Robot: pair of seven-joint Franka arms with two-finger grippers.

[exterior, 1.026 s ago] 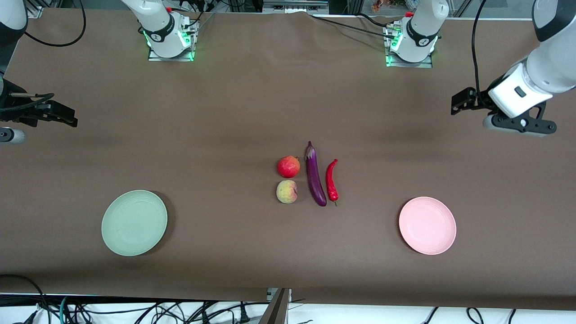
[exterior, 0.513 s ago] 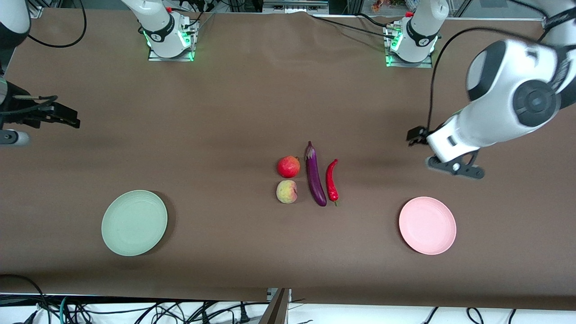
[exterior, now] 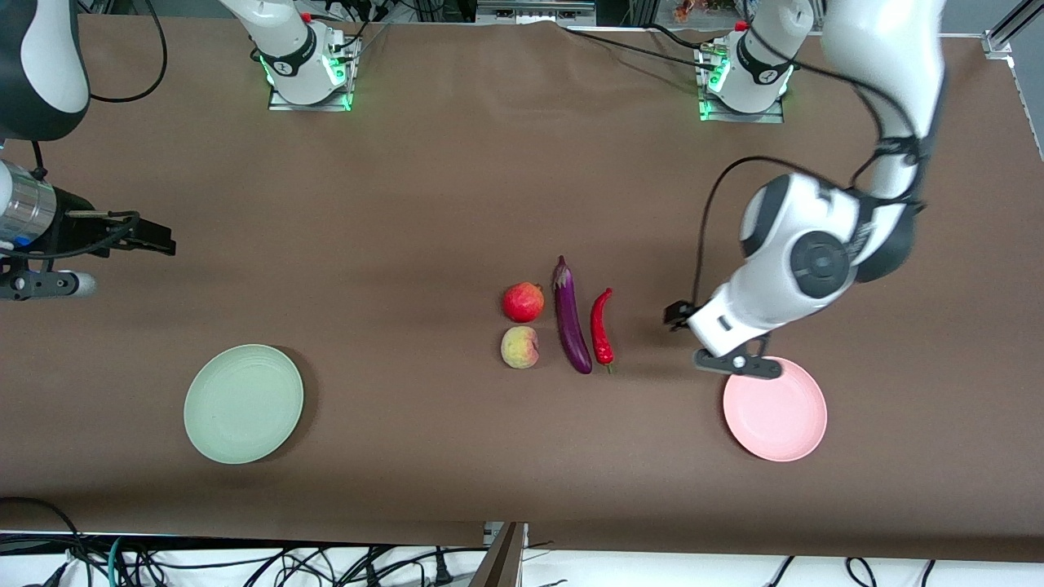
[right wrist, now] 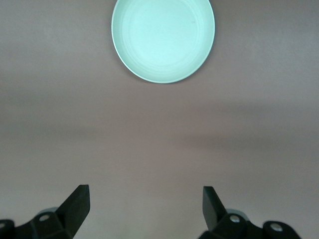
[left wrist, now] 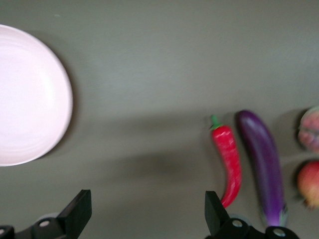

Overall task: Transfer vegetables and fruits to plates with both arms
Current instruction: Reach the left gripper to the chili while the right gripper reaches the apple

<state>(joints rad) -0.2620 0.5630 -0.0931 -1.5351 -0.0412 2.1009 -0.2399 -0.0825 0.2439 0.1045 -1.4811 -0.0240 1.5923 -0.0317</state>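
Vegetables and fruits lie grouped on the brown table [exterior: 424,204], none of them on a plate. The purple eggplant [exterior: 572,315] lies lengthwise in the middle of the group, with the red chili pepper [exterior: 602,328] just beside it toward the left arm's end of the table. On the eggplant's flank toward the right arm's end sit the two fruits: the deep red fruit [exterior: 523,302], and the yellowish-green fruit [exterior: 519,347] nearer to the front camera, close to it.

The pale pink plate [exterior: 779,416] sits toward the left arm's end, nearer to the front camera than the group and well apart from it; nothing lies in it. The mint green plate [exterior: 243,403] sits toward the right arm's end, also with nothing in it.

The left gripper [exterior: 681,316] hangs over bare table between the chili pepper and the pink plate, its fingers [left wrist: 79,215] spread wide apart and holding nothing. The right gripper [exterior: 151,237] is over the table near the right arm's end, above bare cloth, its fingers [right wrist: 77,204] also wide apart and gripping nothing.
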